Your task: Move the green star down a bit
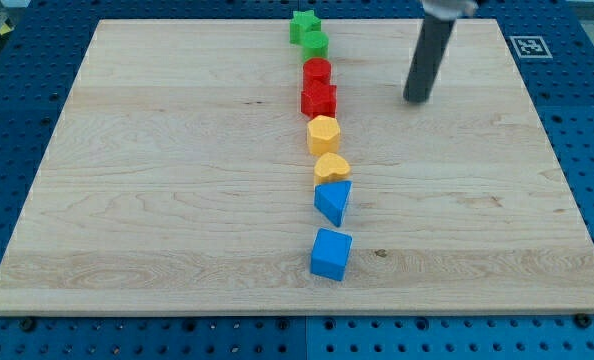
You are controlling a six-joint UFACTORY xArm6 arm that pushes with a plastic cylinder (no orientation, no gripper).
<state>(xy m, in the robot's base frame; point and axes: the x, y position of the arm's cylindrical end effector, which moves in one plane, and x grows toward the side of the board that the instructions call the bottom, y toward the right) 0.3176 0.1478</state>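
A wooden counter (177, 180) carries a column of eight small blocks running from the view's top toward its bottom. The green star (303, 24) heads the column at the top edge, touching a second green block (315, 43) just below it. Next come a red round block (317, 70), a red star (318, 99), a yellow hexagon (323, 133), a yellow half-round block (331, 166), a blue triangle (334, 201) and a blue cube (331, 254). There is no hand; my tip (416, 99) rests on the board well to the view's right of the red star, touching no block.
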